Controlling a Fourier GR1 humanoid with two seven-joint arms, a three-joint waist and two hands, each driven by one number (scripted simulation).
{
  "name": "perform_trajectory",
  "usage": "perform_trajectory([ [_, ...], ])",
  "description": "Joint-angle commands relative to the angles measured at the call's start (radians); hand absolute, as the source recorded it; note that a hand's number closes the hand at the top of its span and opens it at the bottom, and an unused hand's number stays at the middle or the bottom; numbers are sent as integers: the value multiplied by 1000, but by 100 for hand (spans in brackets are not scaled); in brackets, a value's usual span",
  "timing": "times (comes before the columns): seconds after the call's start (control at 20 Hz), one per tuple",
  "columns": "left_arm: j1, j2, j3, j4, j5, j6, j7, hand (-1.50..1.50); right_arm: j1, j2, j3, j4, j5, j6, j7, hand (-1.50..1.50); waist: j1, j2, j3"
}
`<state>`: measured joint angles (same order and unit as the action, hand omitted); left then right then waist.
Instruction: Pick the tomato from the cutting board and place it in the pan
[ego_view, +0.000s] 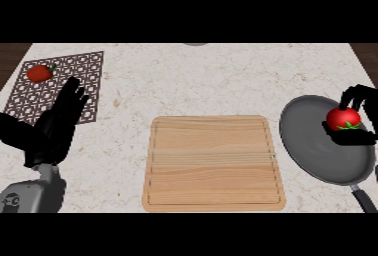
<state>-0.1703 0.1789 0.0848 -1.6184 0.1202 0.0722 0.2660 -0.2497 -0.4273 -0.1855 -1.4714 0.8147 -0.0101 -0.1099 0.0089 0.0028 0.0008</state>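
- Right hand (359, 111) curls round the tomato (343, 117), over the pan (317, 150) at the worktop's right edge.
- Board (214, 162) bare, mid-worktop near the front edge.
- Left hand (60, 120) rests with fingers straight, at the left edge.
- Second red fruit (39, 73) on mat (70, 80), far left corner.

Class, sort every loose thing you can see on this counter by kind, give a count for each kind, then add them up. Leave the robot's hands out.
Red round fruits: 2, the tomato over the pan and a smaller one on the mat
Light wooden cutting board: 1
Grey round metal pan: 1
Brown lattice mat: 1
Total: 5
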Motion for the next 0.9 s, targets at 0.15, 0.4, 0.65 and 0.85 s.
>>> perform_trajectory([
  [0.15,-43,13,37,101,18,-37,-56,0,-107,54,7,357,62,-105,-49,150,2,3,0],
  [0.4,38,5,18,10,21,-52,-52,0,-150,36,-61,528,-10,-36,-46,-150,5,0,0],
  [0.65,8,-9,6,18,-20,-16,-16,0,-210,10,-92,632,-69,-29,-153,-150,-4,-2,-1],
  [0.85,-15,0,10,-12,-9,-8,31,0,-231,-15,-229,653,-243,9,-302,-150,-7,-4,0],
])
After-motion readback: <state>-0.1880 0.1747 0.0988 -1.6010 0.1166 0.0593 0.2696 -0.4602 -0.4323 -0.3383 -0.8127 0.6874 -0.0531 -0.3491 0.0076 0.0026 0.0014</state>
